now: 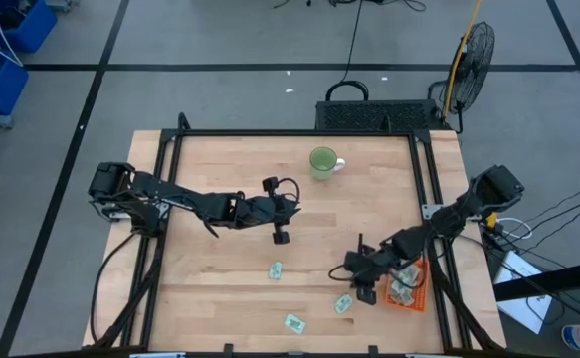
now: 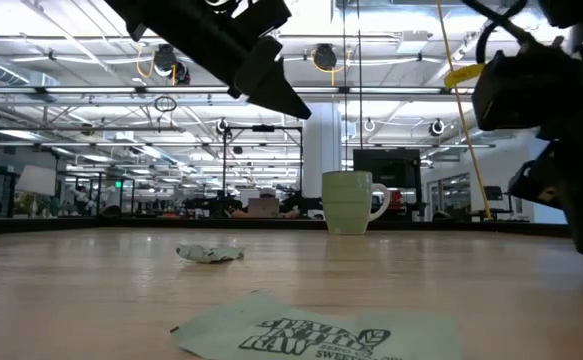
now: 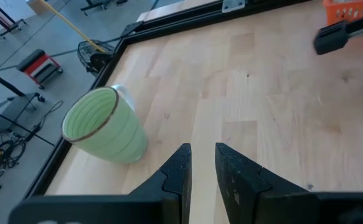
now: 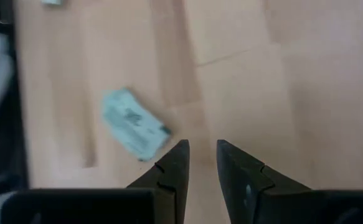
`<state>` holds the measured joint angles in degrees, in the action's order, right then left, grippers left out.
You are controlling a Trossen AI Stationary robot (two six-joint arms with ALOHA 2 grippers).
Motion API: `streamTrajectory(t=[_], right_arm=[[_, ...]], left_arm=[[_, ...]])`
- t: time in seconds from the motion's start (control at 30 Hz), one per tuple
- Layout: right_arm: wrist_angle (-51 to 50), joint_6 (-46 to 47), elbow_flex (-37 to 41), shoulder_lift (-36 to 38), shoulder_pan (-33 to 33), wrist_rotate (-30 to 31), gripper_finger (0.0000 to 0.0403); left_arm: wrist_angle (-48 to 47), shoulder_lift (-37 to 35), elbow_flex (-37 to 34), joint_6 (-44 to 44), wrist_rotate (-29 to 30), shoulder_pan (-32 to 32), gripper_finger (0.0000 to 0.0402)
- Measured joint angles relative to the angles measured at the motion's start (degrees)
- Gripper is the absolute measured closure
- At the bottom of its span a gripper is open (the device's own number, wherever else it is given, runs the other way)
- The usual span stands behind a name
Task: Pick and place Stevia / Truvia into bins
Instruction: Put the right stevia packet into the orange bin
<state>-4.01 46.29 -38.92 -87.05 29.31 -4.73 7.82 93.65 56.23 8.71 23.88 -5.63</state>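
Wooden table [image 1: 220, 288] with both arms out over it. Left gripper [image 1: 281, 236] hangs mid-table near the green mug [image 1: 322, 161], fingers a narrow gap apart, nothing in them. Right gripper [image 1: 366, 289] sits beside the orange bin [image 1: 416, 298], same deal: slightly apart, empty. A few sachets are already in the bin; three more [image 1: 277, 269] [image 1: 343, 303] [image 1: 292, 323] lie loose along the table's front.

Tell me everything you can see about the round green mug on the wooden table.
The round pale green ceramic-looking mug stands upright at the far middle of the light wooden table. Faint horizontal ridges ring its wall, the rim looks thinly darker, and a white handle sticks out to one side. Its inside looks empty as far as the left wrist view shows. Only the table touches it; both grippers and the sachets lie well away.
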Motion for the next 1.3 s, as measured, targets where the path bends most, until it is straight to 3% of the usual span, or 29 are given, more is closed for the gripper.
streamTrajectory(t=[0.27, 0.43, 0.67, 0.83, 1.07, 1.3], right_arm=[[22.04, 8.19, 9.13, 0.0, 2.98, 0.07, 0.0307], [24.99, 14.76, 12.77, 0.09, 4.05, 0.68, 0.0298], [31.15, 13.17, 13.03, -0.07, 4.25, 5.0, 0.0296], [32.13, 15.07, 12.87, -3.75, 4.29, 5.04, 0.0296], [44.68, 16.14, 12.52, -9.35, 4.55, 4.42, 0.0295], [33.85, 9.53, 8.88, -9.72, 5.84, 0.2, 0.0296]], left_arm=[[-0.79, 0.0, 0.0, 0.02, 0.0, -0.01, 0.0323], [-0.77, 0.0, 0.0, -0.04, 0.0, -0.02, 0.0323], [-0.7, 0.0, 0.0, 0.0, 0.0, -0.01, 0.0323], [-0.66, 0.0, 0.0, 0.0, 0.0, -0.02, 0.0323], [-0.68, 0.0, 0.0, 0.0, -0.31, -0.02, 0.0323], [-0.72, 0.0, 0.0, 0.01, -0.34, -0.01, 0.0323]])
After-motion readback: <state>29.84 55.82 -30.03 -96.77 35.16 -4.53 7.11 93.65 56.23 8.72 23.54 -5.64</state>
